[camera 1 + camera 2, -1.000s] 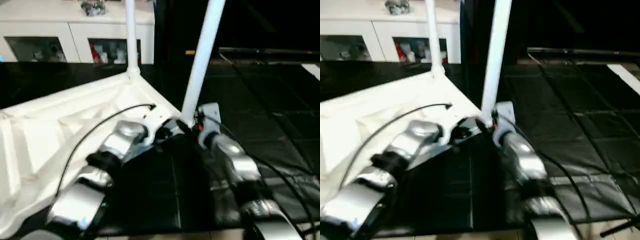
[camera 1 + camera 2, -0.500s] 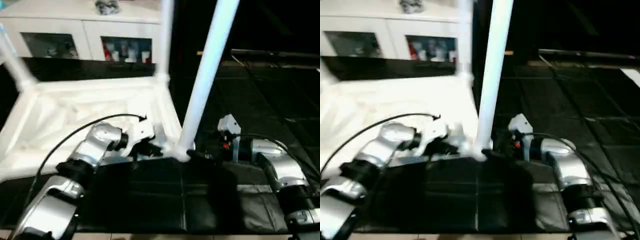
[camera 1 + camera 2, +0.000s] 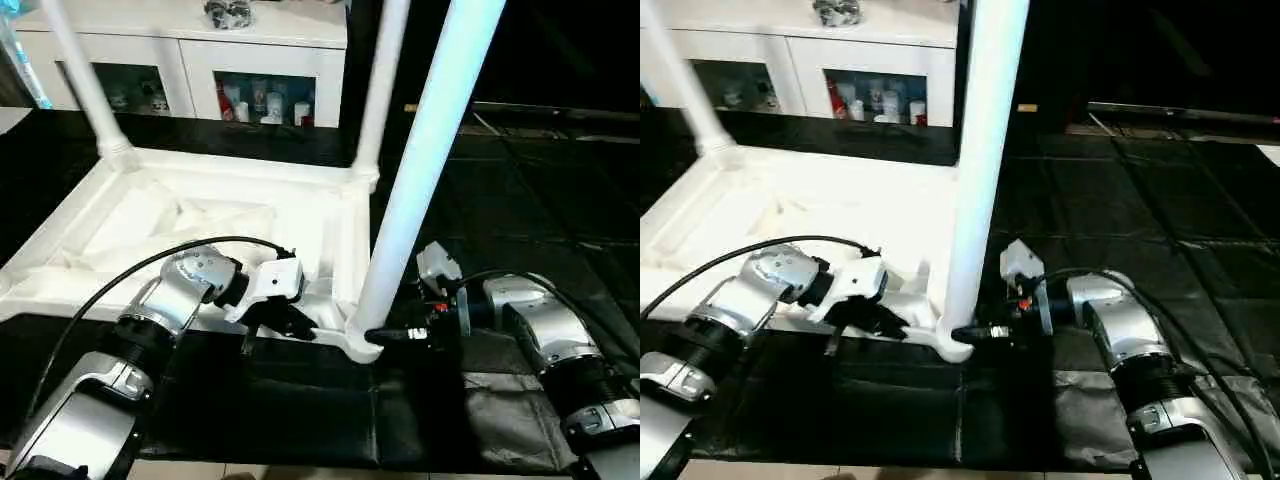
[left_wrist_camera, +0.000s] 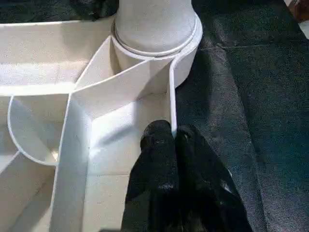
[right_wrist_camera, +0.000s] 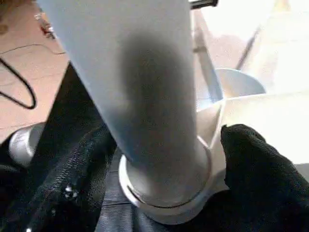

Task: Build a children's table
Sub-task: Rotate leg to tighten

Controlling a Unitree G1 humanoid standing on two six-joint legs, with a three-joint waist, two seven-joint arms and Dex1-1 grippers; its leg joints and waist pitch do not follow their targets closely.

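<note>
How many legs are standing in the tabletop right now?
3 visible. Near leg in the corner socket between both grippers; far leg in the back corner socket; third leg in the back-left corner. The fourth corner is out of frame.

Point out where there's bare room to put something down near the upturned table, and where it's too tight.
Free: the black mat right of the near leg, out beyond the right arm, and the mat strip at the near edge between both forearms. Crowded: the near corner socket, where the left hand sits on the tabletop rim and the right hand brackets the leg's base.
</note>
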